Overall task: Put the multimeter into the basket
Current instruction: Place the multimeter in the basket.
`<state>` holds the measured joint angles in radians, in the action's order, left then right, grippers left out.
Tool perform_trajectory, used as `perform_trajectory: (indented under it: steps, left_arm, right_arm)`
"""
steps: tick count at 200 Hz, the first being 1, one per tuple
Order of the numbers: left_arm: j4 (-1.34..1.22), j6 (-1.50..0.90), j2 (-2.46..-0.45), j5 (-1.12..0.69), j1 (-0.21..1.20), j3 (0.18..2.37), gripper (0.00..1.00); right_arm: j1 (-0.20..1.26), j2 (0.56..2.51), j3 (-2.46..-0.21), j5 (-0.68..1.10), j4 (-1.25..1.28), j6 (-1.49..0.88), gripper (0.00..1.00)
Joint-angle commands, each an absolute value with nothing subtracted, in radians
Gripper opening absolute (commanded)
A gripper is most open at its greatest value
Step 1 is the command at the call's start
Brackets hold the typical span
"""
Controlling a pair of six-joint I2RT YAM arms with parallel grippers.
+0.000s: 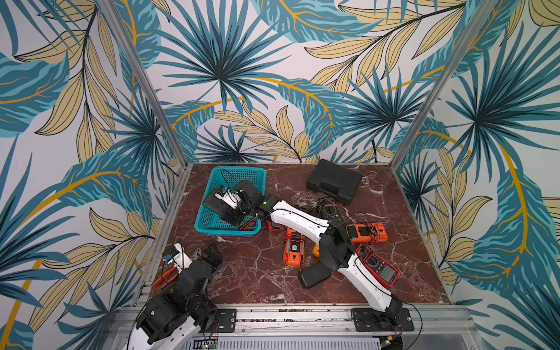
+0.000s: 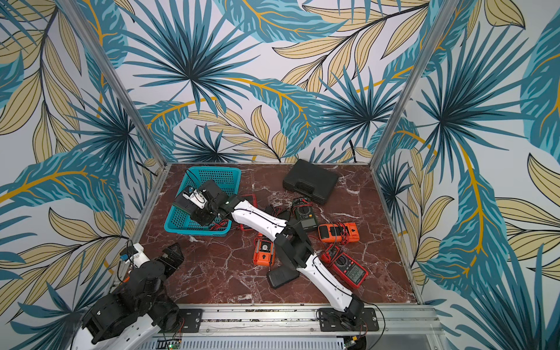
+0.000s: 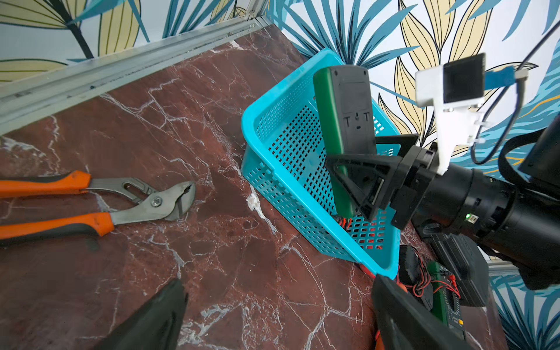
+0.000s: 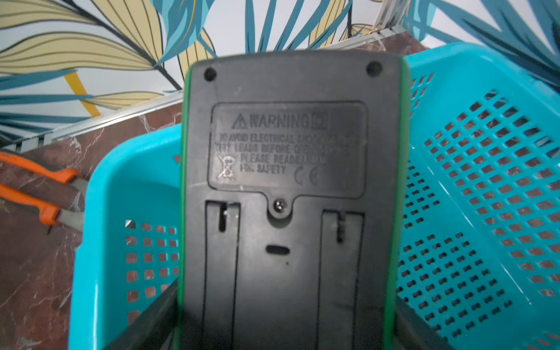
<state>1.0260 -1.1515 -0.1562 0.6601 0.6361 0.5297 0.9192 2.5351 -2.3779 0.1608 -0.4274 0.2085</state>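
Read the table (image 1: 257,281) as a clock, twelve at the far wall and six at the arm bases. The basket (image 1: 242,172) sits at about ten o'clock, skewed, with one short end toward the far wall. The right arm reaches across from five o'clock and ends over the basket's near half. There the right gripper (image 3: 354,150) has its jaws clamped on the two long green sides of the multimeter (image 4: 288,197). The multimeter is tilted, its black back with the warning label facing the right wrist camera. Its lower end is down inside the basket by the near wall and its upper end rises above the rim. I cannot tell whether the lower end touches the mesh floor. Red leads (image 1: 250,225) lie in the basket's near corner, just beside that lower end. The left gripper (image 3: 278,318) hangs at eight o'clock with its jaws wide apart and nothing between them, well apart from the basket. The pliers (image 3: 121,200) lie flat on the table at the eight o'clock edge, near it, handles orange and jaws slightly parted. A black case (image 1: 333,181) lies shut at one o'clock. An orange meter (image 1: 292,250) lies near the centre, another orange one (image 1: 366,232) at three o'clock, a red meter (image 1: 381,268) at four o'clock and a dark green one (image 1: 330,210) at two o'clock, partly hidden by the right arm.
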Motion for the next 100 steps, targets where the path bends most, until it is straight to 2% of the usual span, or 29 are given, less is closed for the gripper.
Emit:
perform_trajectory:
  steps: [1,50,100]
  left_arm:
    - [1.072,-1.115,-0.149,0.710,0.639,0.582,1.00]
    - [1.078,-1.093,-0.148,0.725,0.640,0.611,1.00]
    - [1.065,-1.098,-0.150,0.717,0.640,0.593,1.00]
  right_arm:
    - [0.924,2.476,-2.325,0.201,-0.478,0.278,0.07]
    - [0.924,2.491,-2.321,0.186,-0.552,0.325,0.10]
    - [0.926,2.514,-2.359,0.128,-0.618,0.378,0.21]
